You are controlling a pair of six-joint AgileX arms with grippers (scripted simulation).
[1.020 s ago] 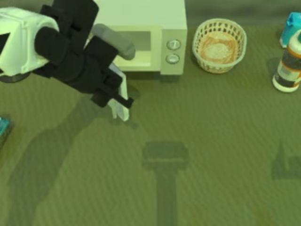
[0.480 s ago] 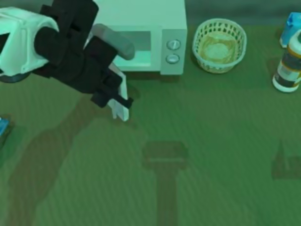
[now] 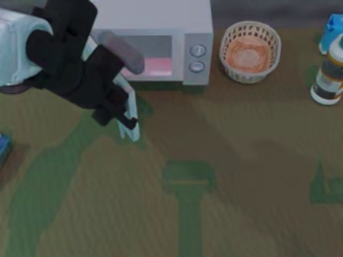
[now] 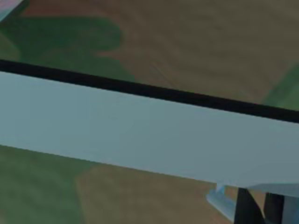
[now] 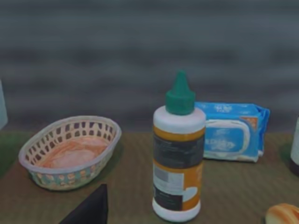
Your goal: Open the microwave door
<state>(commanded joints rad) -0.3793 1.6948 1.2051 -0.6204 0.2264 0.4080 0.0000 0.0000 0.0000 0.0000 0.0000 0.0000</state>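
The pale microwave [image 3: 161,16] stands at the back of the table, left of centre, with two silver knobs [image 3: 197,58] on its front. Its cavity [image 3: 155,60] shows, and the microwave door [image 3: 132,110] is swung out toward the table's front. My left gripper [image 3: 127,122] is shut on the door's free edge. In the left wrist view the door [image 4: 140,130] crosses the frame as a pale band with a black rim, and my left gripper [image 4: 260,207] sits at its corner. Of the right gripper only one dark finger [image 5: 91,210] shows, in the right wrist view.
A wicker basket [image 3: 250,51] sits right of the microwave. An orange-and-white bottle with a green cap [image 3: 328,75] and a blue wipes pack [image 3: 332,29] stand at the far right. A blue item [image 3: 2,147] lies at the left edge. A bread roll [image 5: 282,214] lies near the bottle.
My left gripper has moved a little to the left, drawing the door's free edge with it, so the door stands wider open. Nothing else has moved.
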